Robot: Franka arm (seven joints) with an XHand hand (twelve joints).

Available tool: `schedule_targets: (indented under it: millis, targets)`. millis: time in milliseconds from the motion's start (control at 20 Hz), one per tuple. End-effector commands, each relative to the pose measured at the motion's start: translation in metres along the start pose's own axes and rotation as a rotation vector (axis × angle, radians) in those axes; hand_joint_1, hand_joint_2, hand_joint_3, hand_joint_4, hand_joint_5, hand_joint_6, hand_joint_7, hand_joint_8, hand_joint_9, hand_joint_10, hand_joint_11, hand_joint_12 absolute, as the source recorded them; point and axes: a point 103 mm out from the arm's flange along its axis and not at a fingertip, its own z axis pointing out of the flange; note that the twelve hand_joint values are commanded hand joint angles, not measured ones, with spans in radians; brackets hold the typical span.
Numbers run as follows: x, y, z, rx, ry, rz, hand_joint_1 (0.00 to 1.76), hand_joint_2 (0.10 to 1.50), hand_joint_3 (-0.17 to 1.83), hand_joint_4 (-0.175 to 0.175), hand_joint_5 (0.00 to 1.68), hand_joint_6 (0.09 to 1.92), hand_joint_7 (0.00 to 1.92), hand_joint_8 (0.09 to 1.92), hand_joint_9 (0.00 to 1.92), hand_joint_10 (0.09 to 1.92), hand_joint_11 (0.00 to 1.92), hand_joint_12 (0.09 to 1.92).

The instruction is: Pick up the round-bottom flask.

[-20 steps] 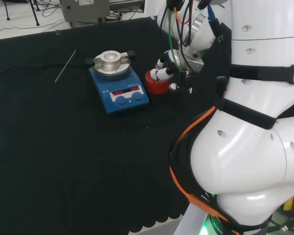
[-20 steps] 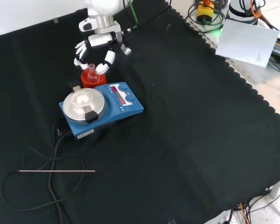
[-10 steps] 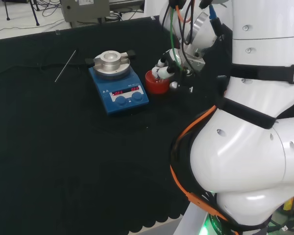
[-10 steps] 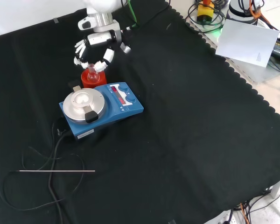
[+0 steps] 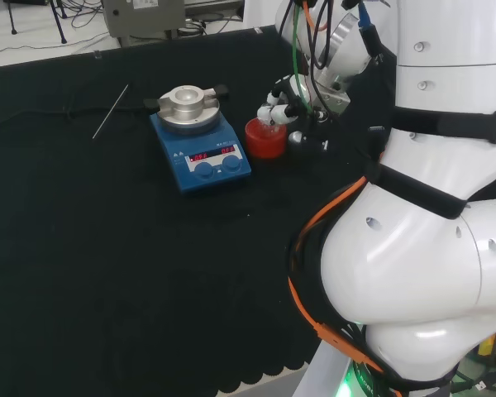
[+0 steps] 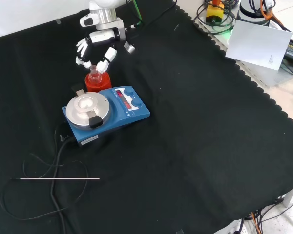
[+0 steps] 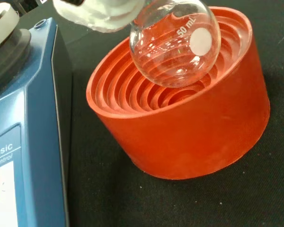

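The round-bottom flask (image 7: pixel 175 45) is clear glass with a white spot on its bulb. The bulb hangs over the ribbed bowl of the red stand (image 7: pixel 194 127), mostly above the rim. The hand (image 6: pixel 100 41) is above it with its fingers (image 6: pixel 107 56) curled round the flask's neck (image 6: pixel 93 74). In the head view the hand (image 5: pixel 288 89) hovers just above the red stand (image 5: pixel 265 138). A blurred white part of the hand (image 7: pixel 97 12) covers the flask's neck in the wrist view.
A blue hotplate stirrer (image 6: pixel 107 114) with a round metal top stands right beside the red stand (image 6: pixel 97 84); its blue side (image 7: pixel 23 118) is close in the wrist view. A thin metal rod (image 6: pixel 58 179) and a black cable (image 6: pixel 53 200) lie on the cloth beyond the stirrer.
The hand has risen and shifted slightly, taking the flask up with it, so the bulb has lifted out of the red stand's bowl.
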Motion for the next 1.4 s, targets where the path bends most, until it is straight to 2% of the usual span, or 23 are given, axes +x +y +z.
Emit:
schedule_targets:
  millis: [50, 200, 350, 500, 600, 750, 900, 1050, 1400]
  targets:
    - [0.006, -0.002, -0.005, -0.043, -0.015, -0.012, 1.03, 1.06, 0.06, 0.175, 1.02, 0.95, 0.62, 0.64, 0.74, 0.60, 0.40, 1.28]
    - [0.011, -0.003, -0.012, -0.048, 0.001, -0.028, 1.06, 0.80, 0.55, 0.175, 1.07, 1.00, 0.68, 0.60, 0.82, 0.53, 0.50, 1.23]
    - [0.020, -0.005, -0.023, -0.047, 0.013, -0.025, 1.07, 0.72, 0.73, 0.175, 1.08, 1.04, 0.71, 0.59, 0.85, 0.51, 0.54, 1.21]
    - [0.040, -0.010, -0.036, -0.044, 0.029, -0.018, 1.07, 0.70, 0.77, 0.174, 1.08, 1.06, 0.72, 0.59, 0.87, 0.50, 0.56, 1.21]
    - [0.036, -0.011, -0.047, -0.028, 0.052, -0.035, 1.08, 0.69, 0.78, 0.171, 1.08, 1.06, 0.72, 0.59, 0.87, 0.50, 0.57, 1.21]
    - [0.033, -0.013, -0.060, -0.017, 0.044, -0.025, 1.08, 0.68, 0.80, 0.161, 1.08, 1.07, 0.72, 0.60, 0.87, 0.50, 0.58, 1.20]
    - [0.040, -0.017, -0.071, -0.004, 0.029, -0.014, 1.08, 0.68, 0.81, 0.152, 1.08, 1.08, 0.72, 0.60, 0.88, 0.50, 0.59, 1.20]
    - [0.048, -0.020, -0.082, 0.029, 0.060, -0.009, 1.08, 0.68, 0.81, 0.149, 1.08, 1.08, 0.72, 0.60, 0.88, 0.50, 0.59, 1.20]
    - [0.069, -0.027, -0.096, 0.027, 0.026, 0.008, 1.08, 0.67, 0.84, 0.141, 1.08, 1.09, 0.73, 0.60, 0.88, 0.50, 0.60, 1.20]
